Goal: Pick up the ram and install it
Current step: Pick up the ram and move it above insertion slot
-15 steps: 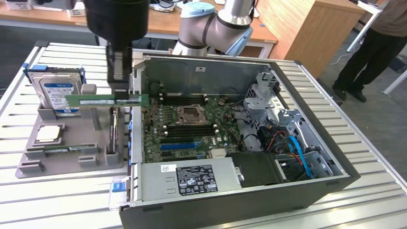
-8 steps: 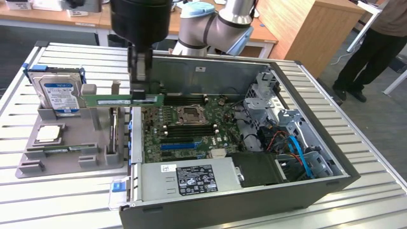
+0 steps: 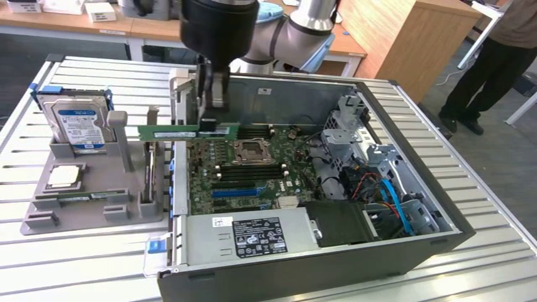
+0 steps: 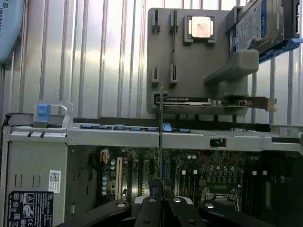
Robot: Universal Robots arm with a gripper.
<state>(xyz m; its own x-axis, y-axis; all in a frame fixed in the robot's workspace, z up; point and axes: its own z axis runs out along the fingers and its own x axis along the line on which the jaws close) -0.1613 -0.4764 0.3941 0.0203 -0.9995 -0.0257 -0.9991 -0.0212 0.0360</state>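
Observation:
My gripper (image 3: pixel 215 123) is shut on the ram (image 3: pixel 168 130), a long thin green stick held level and on edge. It hangs above the exterior view's left wall of the open computer case (image 3: pixel 419 242), at the edge of the motherboard (image 3: pixel 243 179). The black memory slots (image 3: pixel 251 170) lie lower, toward the exterior view's right. In the wrist view the ram (image 4: pixel 161 137) appears edge-on as a thin upright line rising from between my fingers (image 4: pixel 150 208). A second like stick (image 3: pixel 77 197) lies in the grey holder tray (image 3: pixel 84 220).
The tray also holds a blue-labelled hard drive (image 3: pixel 80 123), a processor chip (image 3: pixel 65 176) and an upright expansion card (image 3: pixel 151 170). A power supply (image 3: pixel 251 236) fills the case's near corner, with drive cages and cables (image 3: pixel 378 182) beside it. A person (image 3: pixel 491 56) stands at the back.

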